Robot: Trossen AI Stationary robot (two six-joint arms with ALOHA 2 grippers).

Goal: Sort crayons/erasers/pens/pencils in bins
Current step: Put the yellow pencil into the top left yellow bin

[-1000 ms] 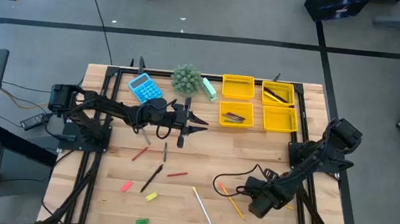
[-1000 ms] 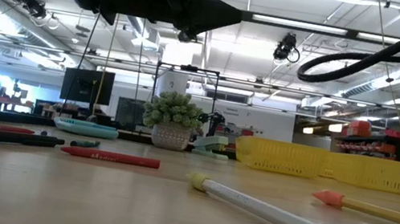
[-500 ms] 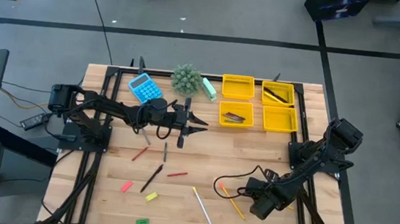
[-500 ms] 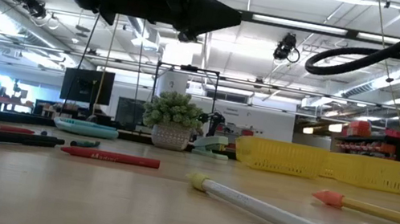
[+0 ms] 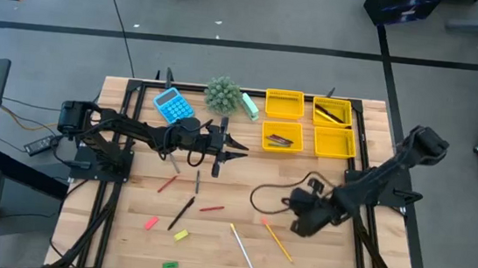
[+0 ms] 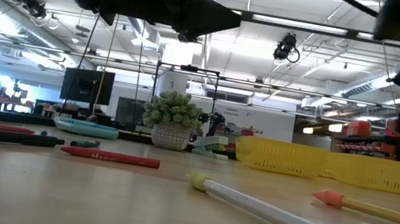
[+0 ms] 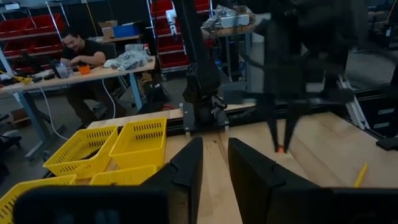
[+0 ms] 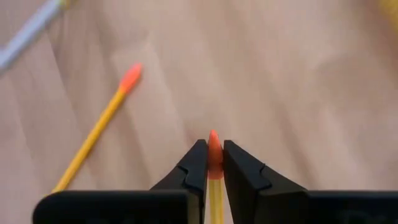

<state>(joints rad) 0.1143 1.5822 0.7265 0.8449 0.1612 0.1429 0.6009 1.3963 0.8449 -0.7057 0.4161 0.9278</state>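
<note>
While raised over the worktop (image 5: pixel 211 237), the right pincer (image 8: pixel 210 163) grips a yellow pencil (image 8: pixel 214 158). Left pincer (image 5: pixel 239 146) hangs near the bins (image 5: pixel 282 136), slightly parted, empty.

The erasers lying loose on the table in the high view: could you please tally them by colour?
Pink eraser: 1
Yellow eraser: 1
Green eraser: 1
Total: 3
</note>
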